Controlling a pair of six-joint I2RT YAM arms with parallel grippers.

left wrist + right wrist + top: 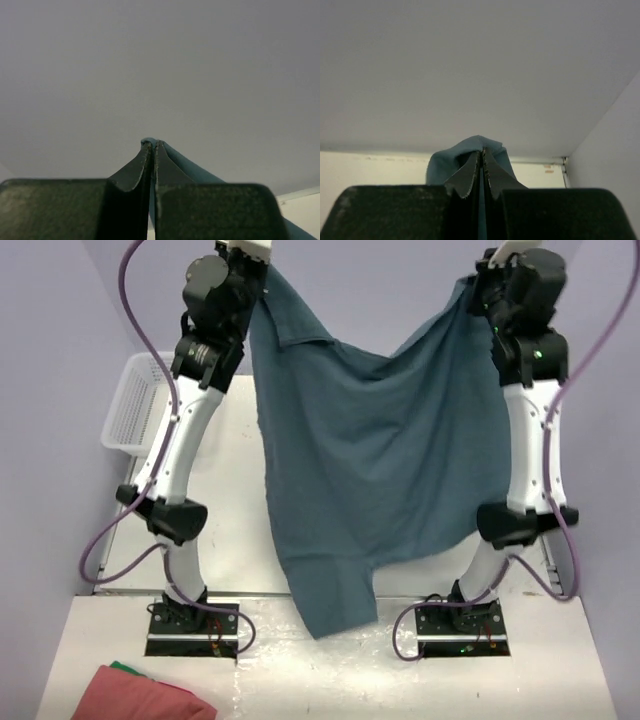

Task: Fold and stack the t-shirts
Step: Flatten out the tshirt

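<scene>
**Inspector:** Where does the t-shirt (380, 460) lie from each claw?

**Recorder:** Below and between them. The left claw (153, 145) is pinched tight on one end of its upper edge, and the right claw (482, 152) on the other end. Both arms are raised to about the same height. The cloth sags between the grips with its long axis running downward, and its lowest flap hangs over the desk (235, 500) near the arm bases.

**Inspector:** Which arm is nearer?

**Recorder:** Neither. In my judgement, laying it flat calls for both to lower together.

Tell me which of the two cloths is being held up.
The teal-blue t-shirt, hanging from both arms' shut jaws; the pink-red cloth lies on the table.
</scene>
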